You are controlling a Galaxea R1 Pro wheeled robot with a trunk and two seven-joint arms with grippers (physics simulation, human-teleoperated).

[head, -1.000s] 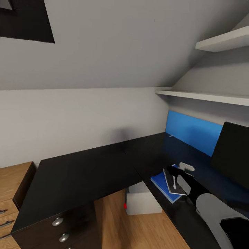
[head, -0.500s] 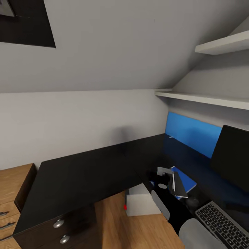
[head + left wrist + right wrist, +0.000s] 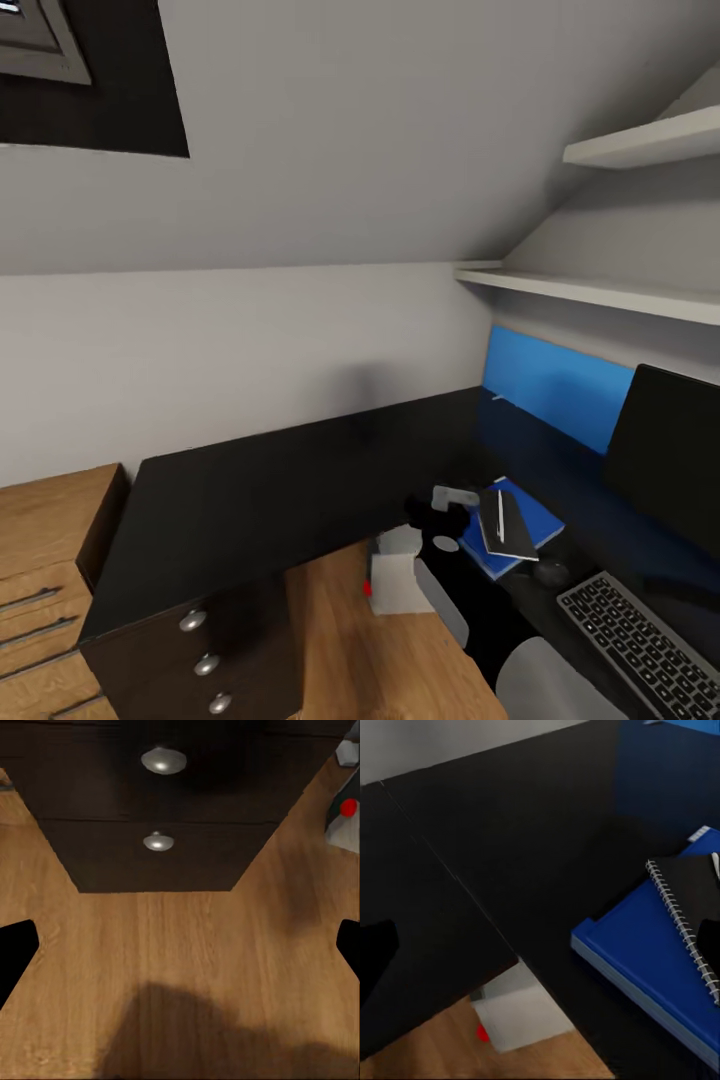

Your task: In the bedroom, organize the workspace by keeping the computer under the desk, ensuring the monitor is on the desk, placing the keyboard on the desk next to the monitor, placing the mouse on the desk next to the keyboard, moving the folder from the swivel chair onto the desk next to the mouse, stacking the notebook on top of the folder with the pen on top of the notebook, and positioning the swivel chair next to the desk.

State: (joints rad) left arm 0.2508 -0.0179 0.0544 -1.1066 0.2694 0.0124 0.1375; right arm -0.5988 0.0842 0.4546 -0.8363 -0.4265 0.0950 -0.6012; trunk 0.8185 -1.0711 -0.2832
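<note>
The keyboard (image 3: 640, 645) lay nearest on the tabletop (image 3: 260, 490), the mouse (image 3: 551, 573) beside it. Beyond, the folder (image 3: 520, 530) carried the notebook (image 3: 505, 525) and pen (image 3: 500, 515): judged light, thin, best taken by an edge. The right claw (image 3: 447, 497) hovered close, spread. The left claw (image 3: 180, 945) hung open above the floor (image 3: 180, 967). The monitor (image 3: 665, 455) stood farthest.

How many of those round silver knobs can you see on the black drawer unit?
3: top knob, middle knob and bottom knob, in a column down the drawer unit front under the desk's left end.
</note>
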